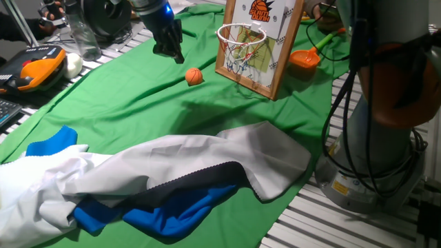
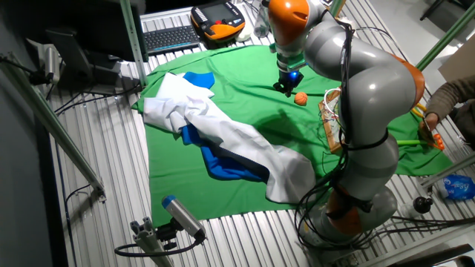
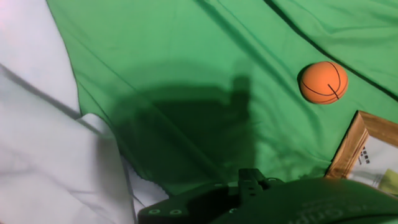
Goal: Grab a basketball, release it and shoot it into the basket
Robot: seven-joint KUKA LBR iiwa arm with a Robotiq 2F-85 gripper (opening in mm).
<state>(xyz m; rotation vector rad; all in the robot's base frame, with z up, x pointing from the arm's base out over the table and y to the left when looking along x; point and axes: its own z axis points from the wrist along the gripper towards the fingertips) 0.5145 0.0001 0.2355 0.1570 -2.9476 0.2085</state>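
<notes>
The small orange basketball (image 1: 194, 76) lies on the green cloth (image 1: 138, 103), free of the gripper, a short way in front of the basket (image 1: 241, 36). The basket has a white rim and white net on a wood-framed backboard (image 1: 275, 41). My black gripper (image 1: 170, 54) hangs above the cloth, left of the ball, holding nothing. Its fingers are too dark to separate. From the other side, the gripper (image 2: 286, 89) sits just beside the ball (image 2: 300, 97). In the hand view the ball (image 3: 323, 82) is at the upper right, with the backboard's wooden corner (image 3: 349, 148) below it.
A rumpled white and blue garment (image 1: 172, 172) covers the near part of the cloth. An orange scoop (image 1: 305, 58) lies right of the backboard. The arm's grey base (image 1: 386, 103) stands at the right. A teach pendant (image 1: 34, 69) and a bottle (image 1: 84, 38) sit at the left edge.
</notes>
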